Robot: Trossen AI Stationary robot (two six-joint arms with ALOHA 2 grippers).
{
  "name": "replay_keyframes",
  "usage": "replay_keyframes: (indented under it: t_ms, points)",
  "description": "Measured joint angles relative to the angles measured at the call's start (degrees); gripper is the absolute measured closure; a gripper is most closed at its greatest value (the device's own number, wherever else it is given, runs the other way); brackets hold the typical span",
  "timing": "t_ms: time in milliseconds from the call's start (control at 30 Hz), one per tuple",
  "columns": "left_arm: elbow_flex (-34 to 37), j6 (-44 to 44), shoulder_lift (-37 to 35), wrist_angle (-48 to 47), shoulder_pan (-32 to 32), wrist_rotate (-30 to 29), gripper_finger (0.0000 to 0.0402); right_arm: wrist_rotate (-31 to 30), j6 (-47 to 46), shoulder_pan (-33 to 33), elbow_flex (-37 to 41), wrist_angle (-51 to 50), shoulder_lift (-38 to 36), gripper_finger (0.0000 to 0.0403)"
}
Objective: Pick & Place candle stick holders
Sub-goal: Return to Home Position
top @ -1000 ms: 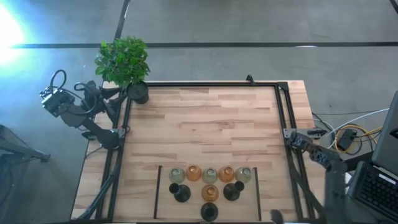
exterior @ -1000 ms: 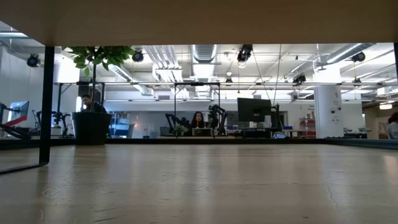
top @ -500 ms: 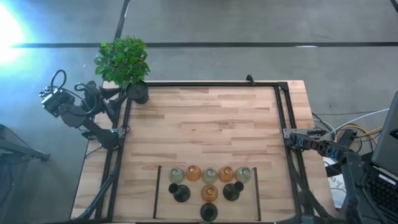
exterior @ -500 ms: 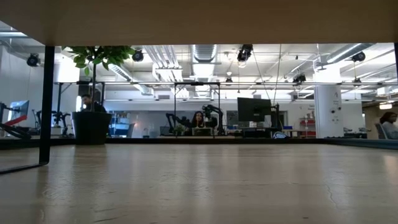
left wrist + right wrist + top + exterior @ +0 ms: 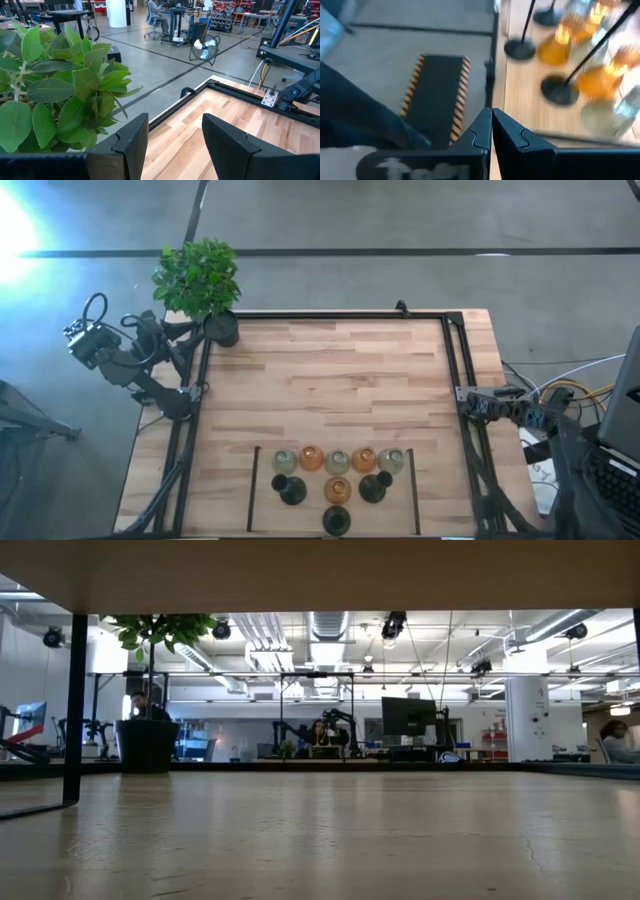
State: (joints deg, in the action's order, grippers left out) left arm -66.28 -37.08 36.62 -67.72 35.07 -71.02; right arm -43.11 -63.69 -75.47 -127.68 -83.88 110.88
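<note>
My left gripper (image 5: 165,328) sits at ten o'clock off the pale wooden table (image 5: 330,380), right gripper (image 5: 472,402) near five; amber, clear and black candle stick holders (image 5: 311,459) cluster at six.

Left arm (image 5: 135,360): black, chunky jointed links.
Cable (image 5: 92,305): black, curled in a loop well behind the jaws.
Left gripper (image 5: 175,120): matte black throughout.
Left fingers (image 5: 132,145): 2 angular slabs, each with a stepped notch on the inner face.
Right arm (image 5: 520,416): dark links, pale flecks on top behind the jaws.
Right gripper (image 5: 491,111): black.
Right fingers (image 5: 515,142): 2, tapering to thin tips, small notches just behind the tips.
</note>
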Motion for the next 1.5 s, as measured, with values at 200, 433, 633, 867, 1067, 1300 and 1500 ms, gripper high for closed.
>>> replay_keyframes:
  t_ms: [200,433,633,867,1067,1300,1500]
  points:
    - [0.0,0.0,0.0,0.0,0.0,0.0,0.0211,-1.6,7.1,2.0,-1.0,3.4,-10.6,0.0395]
    - [0.0,0.0,0.0,-0.1,0.0,0.0,0.0211,-1.7,10.1,1.1,2.6,2.8,-15.3,0.0395]
    - [0.0,0.0,0.0,0.0,0.0,0.0,0.0211,-1.0,10.1,0.7,13.1,5.3,-24.4,0.0395]
    - [0.0,0.0,0.1,-0.1,0.0,0.0,0.0211,-3.2,14.8,1.1,30.0,14.5,-41.5,0.0395]
    - [0.0,0.0,0.1,0.0,0.0,0.0,0.0211,-10.0,22.4,1.2,46.8,30.9,-55.3,0.0395]
    - [0.0,0.0,0.1,-0.1,0.0,0.0,0.0211,-8.9,40.0,5.4,61.7,56.8,-64.6,0.0395]
    - [0.0,0.0,0.1,0.0,0.0,0.0,0.0211,1.4,50.5,14.0,69.3,69.4,-66.8,0.0395]
